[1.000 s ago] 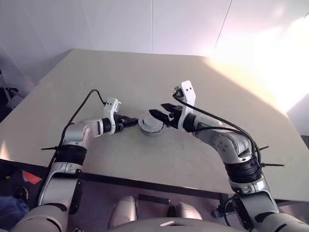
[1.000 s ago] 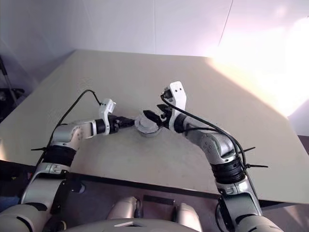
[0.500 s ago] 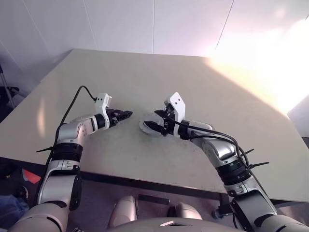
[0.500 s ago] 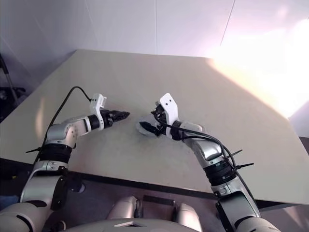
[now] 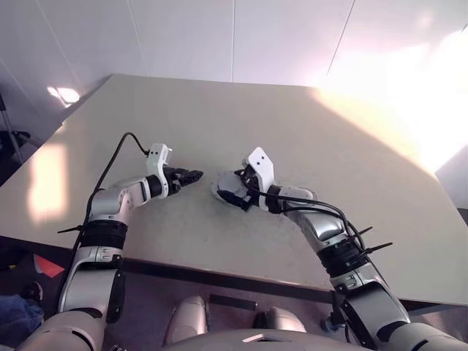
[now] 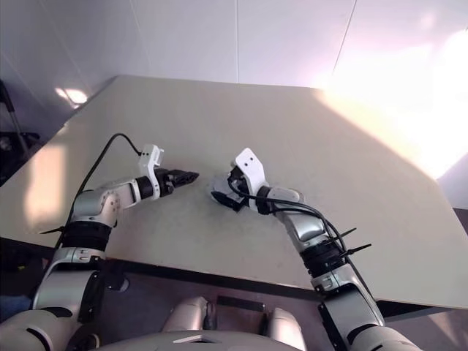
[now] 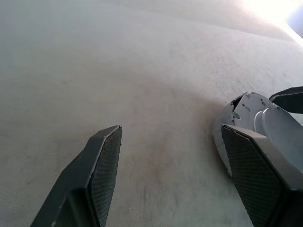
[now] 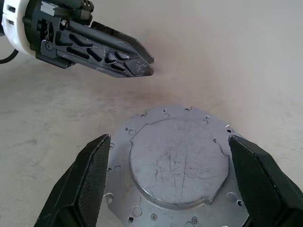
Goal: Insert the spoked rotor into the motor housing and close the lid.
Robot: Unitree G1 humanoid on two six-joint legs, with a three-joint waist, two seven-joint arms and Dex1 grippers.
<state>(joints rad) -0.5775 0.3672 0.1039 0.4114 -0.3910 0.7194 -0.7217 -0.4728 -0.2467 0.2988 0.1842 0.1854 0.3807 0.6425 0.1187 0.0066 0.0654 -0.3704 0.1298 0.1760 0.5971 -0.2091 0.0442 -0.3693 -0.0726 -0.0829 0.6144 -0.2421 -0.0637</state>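
Observation:
The lid (image 8: 177, 156), a light-grey metal disc with a raised round middle and small holes round its rim, lies face up on the beige table (image 5: 292, 124). My right gripper (image 8: 169, 138) is open, one finger on each side of the lid, with no clear gap to it on either side. My left gripper (image 5: 194, 175) hovers just left of the lid, open and empty; its fingers (image 7: 102, 161) stand wide apart. A pale side wall (image 7: 218, 137) shows under the lid's rim. I cannot tell whether that is the motor housing. The spoked rotor is hidden or out of view.
The table's front edge (image 5: 219, 274) runs close below both arms. A white wall (image 5: 219, 36) stands behind the table, and a bright sunlit patch (image 5: 409, 110) covers the table's right side. Black cables trail along both forearms.
My right gripper has sunk toward the table, rolled, and spread its fingers wider around the lid. The left gripper, earlier right at the lid's edge, now stands a little apart from it.

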